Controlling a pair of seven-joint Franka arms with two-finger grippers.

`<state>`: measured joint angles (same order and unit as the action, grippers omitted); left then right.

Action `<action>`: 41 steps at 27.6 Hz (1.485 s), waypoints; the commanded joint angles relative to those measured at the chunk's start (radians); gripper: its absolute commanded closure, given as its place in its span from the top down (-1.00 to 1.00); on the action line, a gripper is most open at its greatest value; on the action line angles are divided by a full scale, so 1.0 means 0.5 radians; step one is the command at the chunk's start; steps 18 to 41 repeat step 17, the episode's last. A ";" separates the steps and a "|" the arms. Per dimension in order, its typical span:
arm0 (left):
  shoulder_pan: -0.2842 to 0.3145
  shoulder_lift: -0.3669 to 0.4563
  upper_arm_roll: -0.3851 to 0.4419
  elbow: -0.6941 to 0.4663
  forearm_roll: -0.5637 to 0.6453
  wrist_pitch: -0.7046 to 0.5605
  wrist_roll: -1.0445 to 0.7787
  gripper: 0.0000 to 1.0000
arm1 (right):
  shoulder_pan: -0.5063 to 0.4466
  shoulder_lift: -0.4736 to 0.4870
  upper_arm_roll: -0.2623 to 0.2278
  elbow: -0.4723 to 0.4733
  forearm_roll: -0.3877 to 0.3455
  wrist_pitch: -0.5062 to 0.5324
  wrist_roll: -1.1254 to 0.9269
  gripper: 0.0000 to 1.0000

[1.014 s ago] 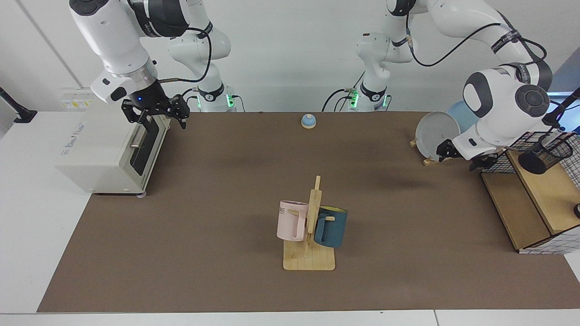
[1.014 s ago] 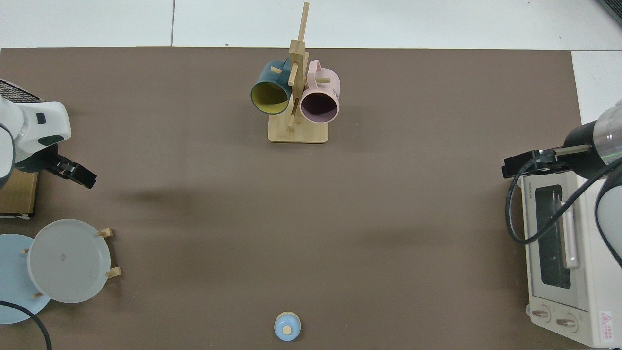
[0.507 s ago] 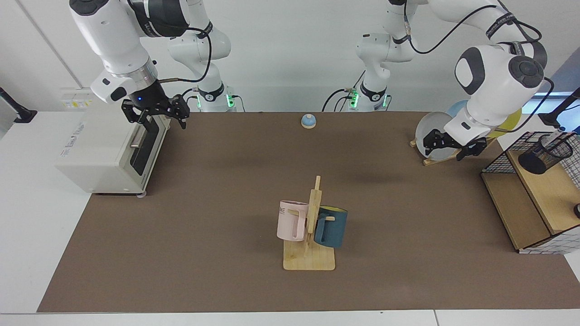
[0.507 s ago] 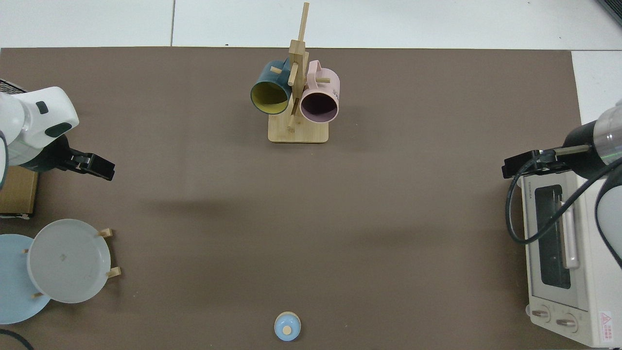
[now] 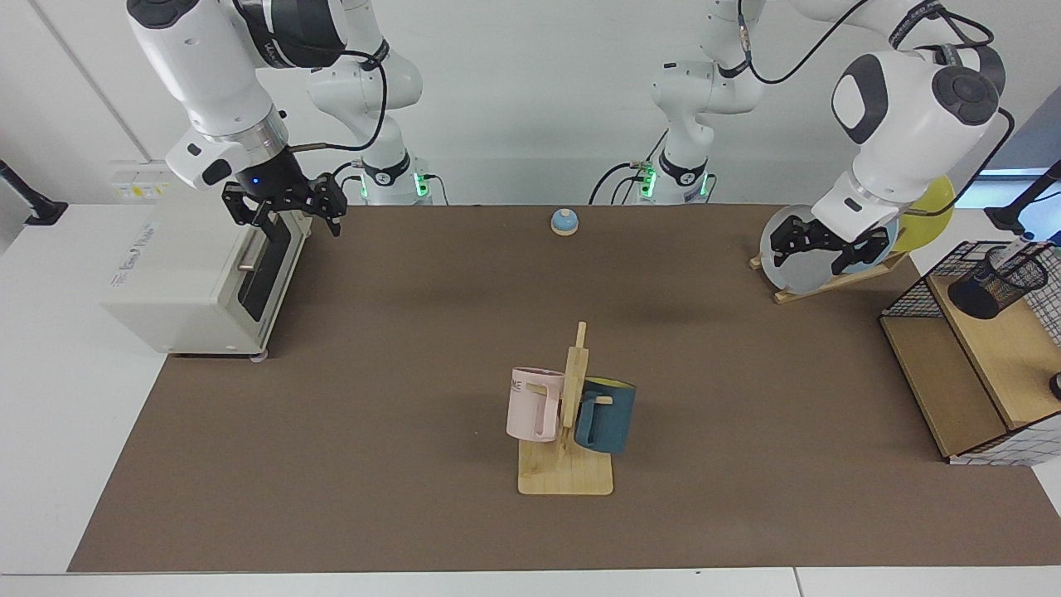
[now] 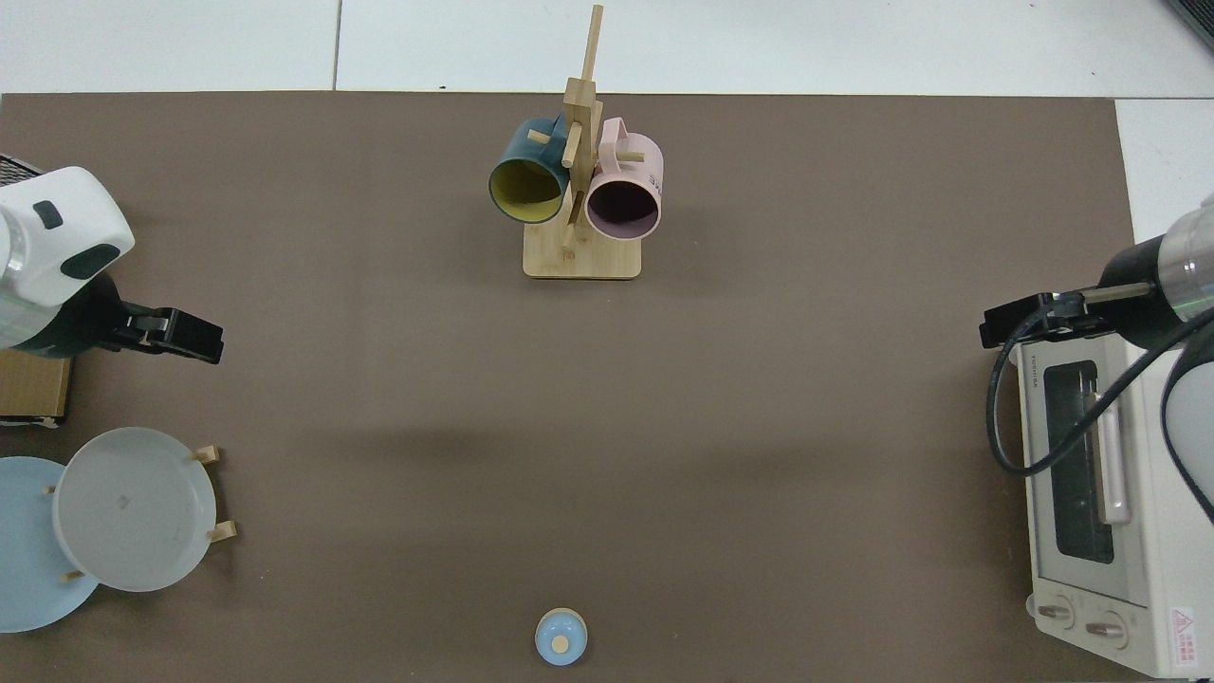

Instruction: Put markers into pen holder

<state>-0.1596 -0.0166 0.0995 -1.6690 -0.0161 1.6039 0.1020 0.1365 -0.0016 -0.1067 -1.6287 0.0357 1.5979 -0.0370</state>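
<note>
The pen holder, a small black mesh cup, leans on the upper wooden shelf at the far right of the facing view. A marker with a white barrel and blue tip sticks out of its mouth. My left gripper hangs open and empty in the air in front of the plates, well to the left of the holder. In the top view the left gripper is near the mat's left edge; holder and marker are outside that view. My right gripper waits open and empty above the toaster oven's front, and shows as the right gripper in the top view.
A wire-grid shelf unit with wooden boards stands at the right edge. Behind it a plate rack holds grey, blue and yellow plates. A mug tree with a pink and a dark blue mug stands mid-mat. Also a blue bell and a toaster oven.
My left gripper has risen and drawn away from the shelf unit toward the plates and the mat, empty. The marker stays in the holder. The right arm has not moved.
</note>
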 commanded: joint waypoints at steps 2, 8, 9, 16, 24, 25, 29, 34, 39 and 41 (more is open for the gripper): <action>0.034 -0.044 -0.024 -0.074 0.053 0.020 -0.026 1.00 | -0.021 -0.031 0.014 -0.028 -0.004 0.001 -0.015 1.00; 0.034 -0.040 -0.006 -0.070 0.057 0.032 -0.038 1.00 | -0.021 -0.031 0.014 -0.028 -0.004 0.001 -0.015 1.00; 0.034 -0.040 -0.006 -0.070 0.057 0.032 -0.041 1.00 | -0.021 -0.031 0.014 -0.028 -0.004 0.001 -0.015 1.00; 0.034 -0.037 0.000 -0.070 0.057 0.075 -0.032 1.00 | -0.021 -0.031 0.014 -0.025 -0.004 0.001 -0.015 1.00; 0.034 -0.037 0.000 -0.070 0.057 0.072 -0.035 1.00 | -0.021 -0.031 0.014 -0.025 -0.004 0.001 -0.015 1.00; 0.034 -0.037 0.000 -0.070 0.057 0.072 -0.035 1.00 | -0.021 -0.031 0.014 -0.025 -0.004 0.001 -0.015 1.00; 0.034 -0.037 0.000 -0.070 0.057 0.072 -0.035 1.00 | -0.021 -0.031 0.014 -0.025 -0.004 0.001 -0.015 1.00; 0.034 -0.037 0.000 -0.070 0.057 0.072 -0.035 1.00 | -0.021 -0.031 0.014 -0.025 -0.004 0.001 -0.015 1.00; 0.034 -0.037 0.000 -0.070 0.057 0.072 -0.035 1.00 | -0.021 -0.031 0.014 -0.025 -0.004 0.001 -0.015 1.00; 0.034 -0.037 0.000 -0.070 0.057 0.072 -0.035 1.00 | -0.021 -0.031 0.014 -0.025 -0.004 0.001 -0.015 1.00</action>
